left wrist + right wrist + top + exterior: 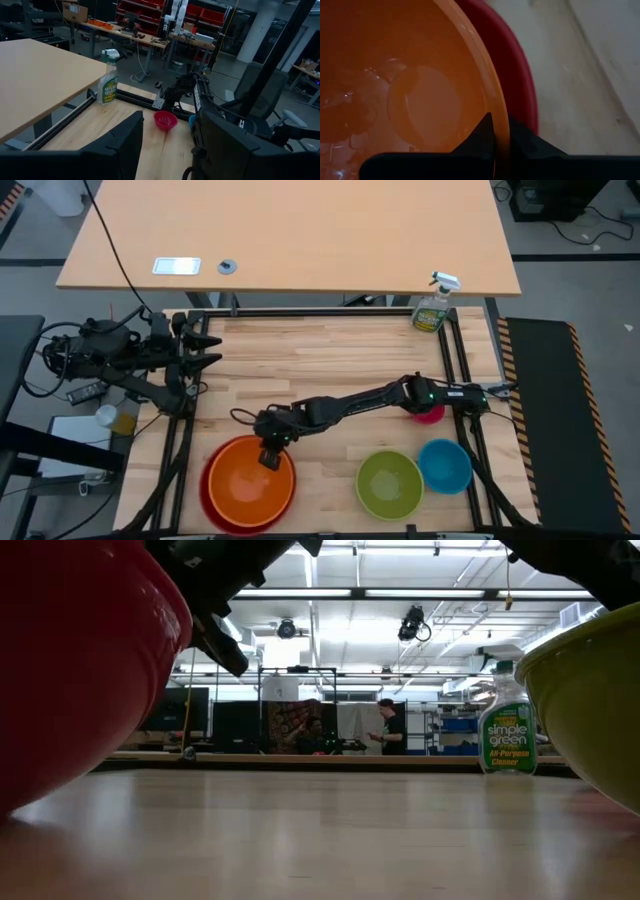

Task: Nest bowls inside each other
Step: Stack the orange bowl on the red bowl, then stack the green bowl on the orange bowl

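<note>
The orange bowl [248, 480] lies inside the red bowl [206, 492] at the near left of the table. My right gripper [270, 456] is at the orange bowl's far rim, shut on it. The green bowl [390, 483] and the blue bowl [445, 465] stand on the table at the near right. The pink bowl [428, 416] stands just behind them, partly under my right arm. My left gripper [208, 350] waits open at the far left, level and above the table, with nothing between its fingers. My right gripper pinches the orange bowl's rim [496, 131] on its far side. One finger [481, 136] is inside the bowl and the other [521, 137] outside, between the orange wall and the red rim [520, 95]. The fingers slant down from the far right. The orange bowl sits within the red one.
A green spray bottle [434, 306] stands at the table's far right corner, beside the black frame rail [330, 315]. A second, larger desk [290, 230] lies beyond the far edge. Bare wood shows in the middle and far half of the table [320, 360].
</note>
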`<state>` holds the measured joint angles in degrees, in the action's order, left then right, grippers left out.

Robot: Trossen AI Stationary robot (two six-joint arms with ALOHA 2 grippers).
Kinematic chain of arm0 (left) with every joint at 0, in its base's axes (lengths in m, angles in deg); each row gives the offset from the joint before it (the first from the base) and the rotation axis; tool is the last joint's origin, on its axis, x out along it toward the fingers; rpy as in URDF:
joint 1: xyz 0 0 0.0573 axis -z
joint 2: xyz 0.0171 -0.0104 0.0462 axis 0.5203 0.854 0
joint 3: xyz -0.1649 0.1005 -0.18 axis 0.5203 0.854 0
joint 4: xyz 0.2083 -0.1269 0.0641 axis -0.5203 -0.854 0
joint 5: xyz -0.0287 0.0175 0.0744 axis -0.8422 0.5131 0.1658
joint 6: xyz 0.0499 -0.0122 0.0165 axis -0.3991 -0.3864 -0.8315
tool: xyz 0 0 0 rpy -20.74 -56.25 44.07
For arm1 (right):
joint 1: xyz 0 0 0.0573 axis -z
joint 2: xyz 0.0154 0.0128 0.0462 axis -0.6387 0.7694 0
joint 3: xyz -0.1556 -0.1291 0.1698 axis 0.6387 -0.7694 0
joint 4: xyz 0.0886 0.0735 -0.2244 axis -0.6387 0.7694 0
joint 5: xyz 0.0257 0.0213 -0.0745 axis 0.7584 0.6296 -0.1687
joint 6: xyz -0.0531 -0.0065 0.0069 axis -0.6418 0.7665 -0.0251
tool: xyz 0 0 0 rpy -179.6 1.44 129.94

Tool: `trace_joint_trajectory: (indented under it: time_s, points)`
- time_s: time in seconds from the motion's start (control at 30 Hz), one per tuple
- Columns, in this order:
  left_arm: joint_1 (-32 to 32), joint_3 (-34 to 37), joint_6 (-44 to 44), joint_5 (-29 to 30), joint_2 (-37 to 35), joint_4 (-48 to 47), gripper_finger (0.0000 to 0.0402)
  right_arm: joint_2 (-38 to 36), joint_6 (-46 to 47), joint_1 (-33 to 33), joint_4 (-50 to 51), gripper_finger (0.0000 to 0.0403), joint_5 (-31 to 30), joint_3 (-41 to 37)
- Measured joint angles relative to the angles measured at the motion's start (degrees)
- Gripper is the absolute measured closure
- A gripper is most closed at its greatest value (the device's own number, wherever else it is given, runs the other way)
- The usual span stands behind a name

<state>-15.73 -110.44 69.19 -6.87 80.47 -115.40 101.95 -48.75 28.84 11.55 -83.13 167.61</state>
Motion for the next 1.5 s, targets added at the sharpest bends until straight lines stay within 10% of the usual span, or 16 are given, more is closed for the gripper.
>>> trace_joint_trajectory:
  time_s: [0.87,1.5]
  points:
    - [0.0,0.0,0.0,0.0,0.0,0.0,0.0198,-0.1,-0.2,1.3,2.1,0.0265,9.2,2.6]
    - [0.0,0.0,-0.3,0.0,0.0,-0.7,0.0198,-15.7,-22.5,-3.1,39.0,0.0265,0.1,1.4]
